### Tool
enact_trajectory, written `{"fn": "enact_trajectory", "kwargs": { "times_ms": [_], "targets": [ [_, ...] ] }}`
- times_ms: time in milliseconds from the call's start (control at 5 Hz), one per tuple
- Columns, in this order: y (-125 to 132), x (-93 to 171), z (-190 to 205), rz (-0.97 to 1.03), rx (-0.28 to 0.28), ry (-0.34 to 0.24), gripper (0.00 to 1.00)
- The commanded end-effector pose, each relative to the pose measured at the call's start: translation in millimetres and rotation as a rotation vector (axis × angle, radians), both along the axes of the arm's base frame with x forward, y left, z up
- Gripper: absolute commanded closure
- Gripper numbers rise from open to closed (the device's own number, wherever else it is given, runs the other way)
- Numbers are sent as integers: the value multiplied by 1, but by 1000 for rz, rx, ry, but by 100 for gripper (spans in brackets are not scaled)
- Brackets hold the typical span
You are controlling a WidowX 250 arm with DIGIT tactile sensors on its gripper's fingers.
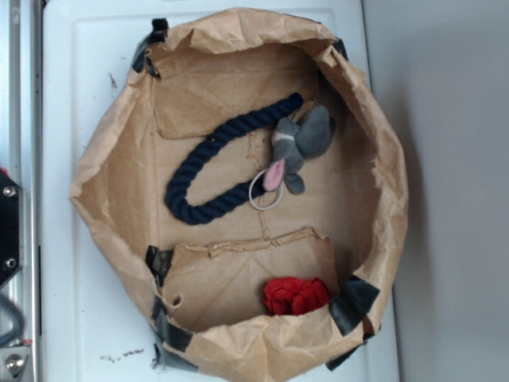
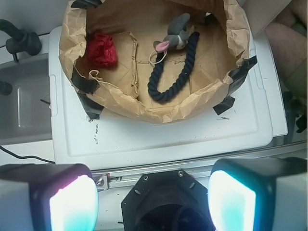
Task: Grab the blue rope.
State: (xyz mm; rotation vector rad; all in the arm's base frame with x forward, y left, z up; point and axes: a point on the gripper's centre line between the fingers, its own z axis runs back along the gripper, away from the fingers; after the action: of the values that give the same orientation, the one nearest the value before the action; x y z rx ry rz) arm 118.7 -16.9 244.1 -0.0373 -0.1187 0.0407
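— Where's your blue rope (image 1: 213,169)?

— On the floor of the rolled-down paper bag (image 1: 382,159), bent into a U with its closed end toward the bag's wall. Its open ends touch the grey plush mouse (image 1: 300,140), whose metal ring (image 1: 265,192) lies just beside one strand. The red knotted cloth (image 1: 296,295) sits well apart, on a folded flap.

— And your hand?

— Only the wrist view shows it: the hand (image 2: 153,199) is low in the frame, its two lit pads (image 2: 73,204) spread wide, holding nothing — well back from the bag, over the edge of the white surface (image 2: 159,139). The exterior view shows the bag alone from above.
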Motion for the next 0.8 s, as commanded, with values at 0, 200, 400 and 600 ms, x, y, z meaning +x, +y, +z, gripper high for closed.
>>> {"fn": "enact_trajectory", "kwargs": {
  "times_ms": [0,200,400,600],
  "targets": [
    [0,0,0,0,0,0,0],
    [10,50,-9,24,34,-17,0],
    [16,100,9,10,-59,-59,0],
    [16,100,9,10,-59,-59,0]
  ]
}}
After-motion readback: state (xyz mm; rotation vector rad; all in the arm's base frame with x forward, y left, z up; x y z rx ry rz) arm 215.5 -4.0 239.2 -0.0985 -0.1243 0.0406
